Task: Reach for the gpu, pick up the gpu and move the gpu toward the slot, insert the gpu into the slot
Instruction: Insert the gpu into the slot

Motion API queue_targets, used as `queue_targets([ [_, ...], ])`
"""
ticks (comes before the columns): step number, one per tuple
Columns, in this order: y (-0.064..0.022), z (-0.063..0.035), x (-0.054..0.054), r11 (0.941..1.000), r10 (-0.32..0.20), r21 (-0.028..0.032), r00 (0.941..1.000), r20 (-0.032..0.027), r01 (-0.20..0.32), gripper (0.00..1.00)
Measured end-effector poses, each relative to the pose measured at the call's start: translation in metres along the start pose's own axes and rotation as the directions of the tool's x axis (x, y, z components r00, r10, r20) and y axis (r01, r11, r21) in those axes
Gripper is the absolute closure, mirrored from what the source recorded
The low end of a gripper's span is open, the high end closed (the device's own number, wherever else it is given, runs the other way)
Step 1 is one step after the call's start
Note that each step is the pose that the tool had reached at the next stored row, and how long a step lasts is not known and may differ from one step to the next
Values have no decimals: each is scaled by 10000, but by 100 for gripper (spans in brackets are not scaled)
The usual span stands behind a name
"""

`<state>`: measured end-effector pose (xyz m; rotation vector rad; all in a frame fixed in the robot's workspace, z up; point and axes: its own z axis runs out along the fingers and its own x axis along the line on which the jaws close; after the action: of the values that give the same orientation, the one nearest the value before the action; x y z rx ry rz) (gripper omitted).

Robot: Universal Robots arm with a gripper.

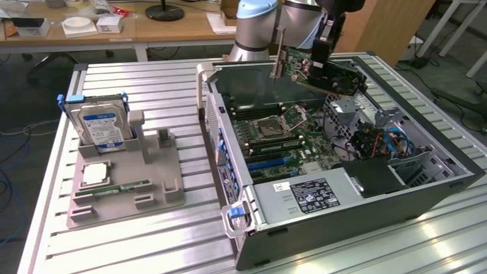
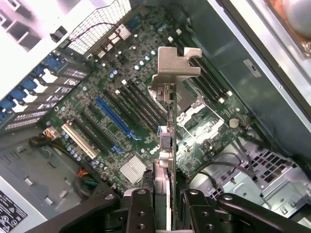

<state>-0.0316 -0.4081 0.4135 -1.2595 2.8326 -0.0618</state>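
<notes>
The gpu [image 1: 329, 73], a dark card with a fan and a metal bracket [image 1: 277, 52] at one end, hangs tilted in the air above the open computer case [image 1: 426, 188]. My gripper [image 1: 323, 50] is shut on its upper edge. The wrist view looks down along the gpu [image 2: 167, 145], seen edge-on, with its bracket [image 2: 174, 65] farthest from my gripper [image 2: 165, 213] and a finger [image 2: 141, 211] on each side. Below lies the motherboard with a long blue slot [image 2: 114, 117], also seen as the blue slot [image 1: 268, 163]; the card is well above it and apart from it.
Toward the exterior view's left, a grey fixture [image 1: 145, 197] holds a blue-labelled hard drive [image 1: 100, 124] standing upright, a memory stick [image 1: 122, 187] and a square chip [image 1: 96, 173]. Inside the case are the power supply [image 1: 304, 195], a drive cage and blue cables [image 1: 396, 142]. The ribbed metal table [image 1: 152, 251] surrounds everything.
</notes>
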Motion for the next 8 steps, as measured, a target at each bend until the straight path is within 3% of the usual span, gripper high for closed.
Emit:
queue_targets([
  [8,0,0,0,9940,-1097,-20,9939,60,1097,71],
])
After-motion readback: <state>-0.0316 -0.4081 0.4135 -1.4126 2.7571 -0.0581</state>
